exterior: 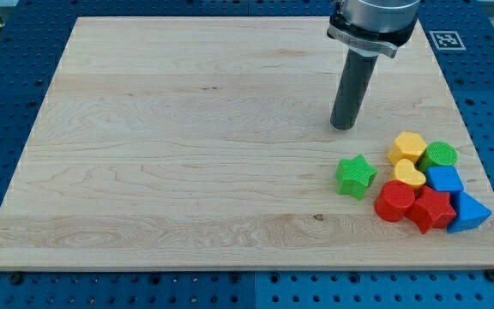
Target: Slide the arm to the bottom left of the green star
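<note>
The green star (355, 176) lies on the wooden board (187, 146) at the view's lower right, at the left edge of a cluster of blocks. My tip (343, 126) rests on the board above the star and slightly to its left, a short gap apart from it. The dark rod rises from the tip toward the view's top, to the arm's grey end.
To the star's right lie a yellow hexagon (407, 147), a yellow heart (409, 174), a green cylinder (441, 155), a red cylinder (394, 201), a red star (430, 209), a blue block (445, 179) and a blue triangle (469, 212). The board's right edge runs close by.
</note>
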### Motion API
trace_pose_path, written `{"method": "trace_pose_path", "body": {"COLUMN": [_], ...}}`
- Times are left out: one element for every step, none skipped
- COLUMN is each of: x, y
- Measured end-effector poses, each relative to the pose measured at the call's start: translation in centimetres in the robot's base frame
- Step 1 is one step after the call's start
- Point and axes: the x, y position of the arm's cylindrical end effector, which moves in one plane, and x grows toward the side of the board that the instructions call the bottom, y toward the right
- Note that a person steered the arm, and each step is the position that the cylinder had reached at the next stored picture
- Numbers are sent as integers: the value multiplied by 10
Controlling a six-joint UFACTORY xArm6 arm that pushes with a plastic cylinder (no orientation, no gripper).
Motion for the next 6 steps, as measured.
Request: {"method": "trace_pose_path", "body": {"x": [0,-3,2,38,93,158], "y": [0,-14,-44,-64,-73,-68]}}
